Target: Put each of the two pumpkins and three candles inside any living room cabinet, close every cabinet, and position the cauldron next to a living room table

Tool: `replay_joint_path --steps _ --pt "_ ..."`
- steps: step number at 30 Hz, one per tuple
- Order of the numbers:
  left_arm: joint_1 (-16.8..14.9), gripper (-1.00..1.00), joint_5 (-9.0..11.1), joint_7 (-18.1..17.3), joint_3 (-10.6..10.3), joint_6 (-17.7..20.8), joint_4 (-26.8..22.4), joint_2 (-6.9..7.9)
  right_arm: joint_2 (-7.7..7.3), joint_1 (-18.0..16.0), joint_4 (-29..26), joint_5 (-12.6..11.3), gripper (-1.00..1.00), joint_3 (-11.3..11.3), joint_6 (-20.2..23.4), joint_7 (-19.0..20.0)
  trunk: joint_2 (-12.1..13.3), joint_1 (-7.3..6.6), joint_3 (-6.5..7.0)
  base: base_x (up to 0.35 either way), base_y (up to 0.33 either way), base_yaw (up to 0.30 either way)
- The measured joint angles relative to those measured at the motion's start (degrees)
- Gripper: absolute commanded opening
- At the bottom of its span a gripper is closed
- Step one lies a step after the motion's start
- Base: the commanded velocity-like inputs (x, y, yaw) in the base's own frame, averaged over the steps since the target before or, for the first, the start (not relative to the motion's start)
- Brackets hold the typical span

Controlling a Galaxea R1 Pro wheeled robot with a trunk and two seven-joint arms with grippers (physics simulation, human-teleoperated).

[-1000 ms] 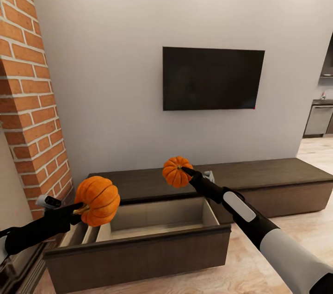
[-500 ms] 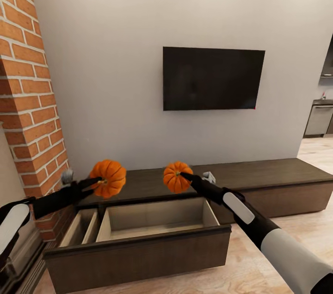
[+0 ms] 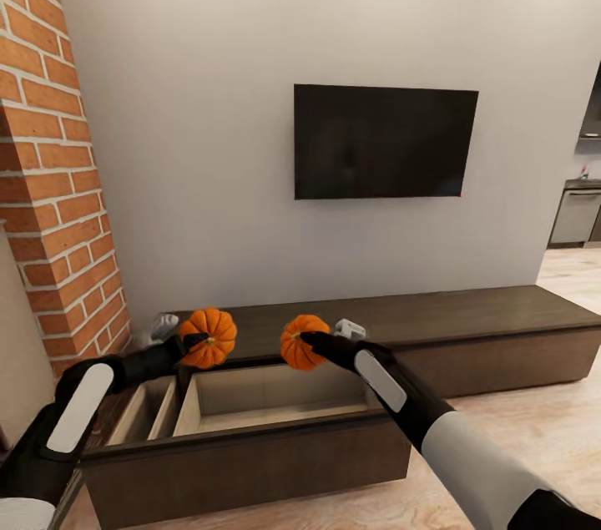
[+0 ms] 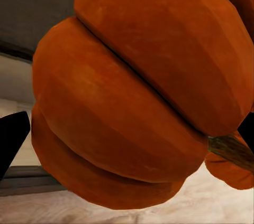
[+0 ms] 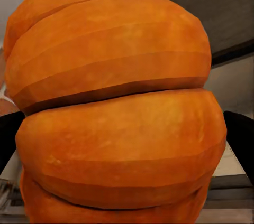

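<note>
A plain grey wall with a dark television (image 3: 385,141) backs the long low cabinet (image 3: 467,321), whose drawer (image 3: 275,396) stands pulled open. The left hand (image 3: 197,340) is clamped on one pumpkin (image 3: 210,336), held over the drawer's rear lip at about 11 o'clock of the opening. The right hand (image 3: 305,338) is clamped on the other pumpkin (image 3: 300,342), at about 12 o'clock, also near that back edge.

Risk, as I judge it: released here, either pumpkin could strike the back lip and roll onto the cabinet top. The two sit close, so they could knock together. The drawer's pale middle offers the most room; the brick column (image 3: 50,179) crowds the left arm.
</note>
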Motion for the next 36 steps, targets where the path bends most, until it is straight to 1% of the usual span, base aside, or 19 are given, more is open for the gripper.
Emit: replay_joint_path --steps 1,2,3,4,5,6,7,8,9,10,12,14,15,17,19,21,26,31,36 --pt "-0.11 -1.00 -1.31 1.10 -0.01 0.04 -0.22 -0.88 1.23 0.00 0.01 1.66 -1.00 -0.01 0.02 -1.05 0.00 0.00 0.00 0.000 0.000 0.000" --pt "-0.19 -1.00 -2.58 2.85 -0.01 0.08 -0.46 -1.81 2.09 -0.02 -0.01 3.08 -1.00 -0.07 -0.02 -2.05 0.00 0.00 0.00 0.000 0.000 0.000" --pt "-0.35 -1.00 -3.62 4.97 0.01 0.00 -0.32 -3.14 2.55 -0.02 0.05 4.25 -1.00 -0.13 0.03 -3.11 0.00 0.00 0.00 0.000 0.000 0.000" --pt "-0.67 -1.00 -3.57 6.59 0.02 -0.30 -0.09 -4.28 2.73 -0.06 0.08 4.66 -1.00 -0.14 -0.01 -3.80 0.00 0.00 0.00 0.000 0.000 0.000" --pt "-0.95 -1.00 -3.50 8.85 -0.01 -0.89 0.65 -5.74 2.88 -0.09 0.15 5.18 -1.00 -0.09 -0.15 -4.71 0.00 0.00 0.00 0.000 0.000 0.000" --pt "-1.18 -1.00 -3.58 10.46 -0.05 -1.67 2.00 -6.68 2.98 -0.10 0.18 5.81 -1.00 -0.05 -0.29 -5.41 0.00 0.00 0.00 0.000 0.000 0.000" --pt "-1.35 -1.00 -4.27 11.11 -0.09 -2.24 3.04 -7.03 3.03 -0.10 0.23 6.21 -1.00 -0.03 -0.38 -5.78 0.00 0.00 0.00 0.000 0.000 0.000" --pt "-1.46 -1.00 -4.35 11.47 -0.25 -2.96 3.87 -7.26 3.07 -0.11 0.28 6.82 -1.00 -0.03 -0.44 -6.22 0.00 0.00 0.00 0.000 0.000 0.000" --pt "-1.52 -1.00 -4.84 11.74 -0.69 -3.61 4.44 -7.41 3.15 -0.11 0.31 7.65 -1.00 -0.02 -0.47 -6.92 0.00 0.00 0.00 0.000 0.000 0.000" --pt "-1.58 -1.00 -6.73 12.03 -1.51 -4.32 4.96 -7.58 3.51 -0.11 0.37 9.11 -1.00 -0.02 -0.50 -8.44 0.00 0.00 0.00 0.000 0.000 0.000" --pt "-1.67 -1.00 -9.99 12.24 -2.19 -5.16 5.35 -7.96 4.50 -0.11 0.40 10.76 -1.00 0.01 -0.62 -10.53 0.00 0.00 0.01 0.000 0.000 0.000" --pt "-1.69 -1.00 -11.04 12.33 -2.55 -6.46 5.52 -8.97 5.65 -0.10 0.50 11.22 -1.00 0.07 -0.75 -11.33 0.00 0.00 0.01 0.000 0.000 0.000" --pt "-1.70 -1.00 -11.51 12.37 -2.60 -6.97 5.87 -9.26 6.03 -0.11 0.57 11.49 -1.00 0.07 -0.74 -11.50 0.00 0.00 0.01 0.000 0.000 0.000" --pt "-2.04 -1.00 -13.08 12.38 -2.69 -8.38 7.97 -9.89 6.56 -0.11 0.70 11.78 -1.00 0.13 -0.74 -11.74 0.00 0.00 0.00 0.000 0.000 0.000" --pt "-2.54 -1.00 -13.32 12.35 -2.77 -9.89 9.81 -10.62 6.76 -0.11 0.75 11.87 -1.00 0.16 -0.72 -11.87 0.00 0.00 0.00 0.000 0.000 0.000" --pt "-2.70 -1.00 -13.50 12.33 -2.88 -10.44 10.40 -10.91 6.85 -0.11 0.78 11.91 -1.00 0.21 -0.42 -12.04 0.00 0.00 0.01 0.000 0.000 0.000" --pt "-2.79 -1.00 -13.64 12.26 -3.70 -10.82 10.57 -11.01 6.90 -0.11 0.86 11.97 -1.00 0.25 -0.03 -13.27 0.00 -0.01 0.01 0.022 0.000 0.000" --pt "-2.80 -1.00 -13.67 12.10 -3.79 -10.91 10.45 -10.96 6.83 -0.11 0.93 11.90 -1.00 0.30 -0.04 -13.51 0.00 -0.01 0.01 0.121 0.000 0.000" --pt "-2.80 -1.00 -13.64 12.00 -3.80 -10.91 10.32 -10.94 6.83 -0.10 0.96 11.77 -1.00 2.31 -0.14 -13.53 0.00 -0.03 0.01 0.252 0.000 0.000"
